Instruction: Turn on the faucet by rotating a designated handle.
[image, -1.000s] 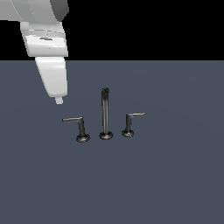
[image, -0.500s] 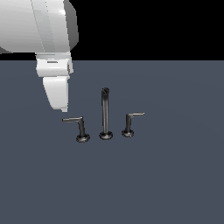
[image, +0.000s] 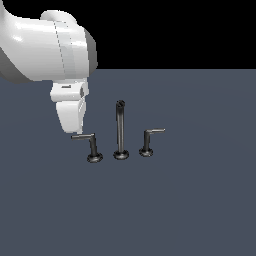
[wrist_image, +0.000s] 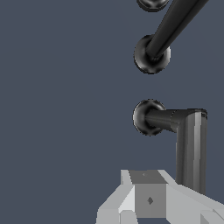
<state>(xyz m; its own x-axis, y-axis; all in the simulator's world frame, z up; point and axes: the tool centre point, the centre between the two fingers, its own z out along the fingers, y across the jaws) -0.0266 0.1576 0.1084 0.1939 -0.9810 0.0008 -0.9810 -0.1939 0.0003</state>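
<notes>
Open grey floor (image: 200, 210) across lower and right parts of exterior frame; wide passage there. Obstacles clustered at centre: handle (image: 89, 145) at centre left, spout post (image: 120, 131) tallest, in middle, smaller lever (image: 149, 141) right of it. Narrow gaps between three bases. Gripper (image: 76, 131) just above handle arm's free end, contact unclear. Bulky white arm (image: 45, 50) fills upper left. In wrist frame, clear floor over whole left half; finger (wrist_image: 148, 197) at bottom centre, beside handle arm.
</notes>
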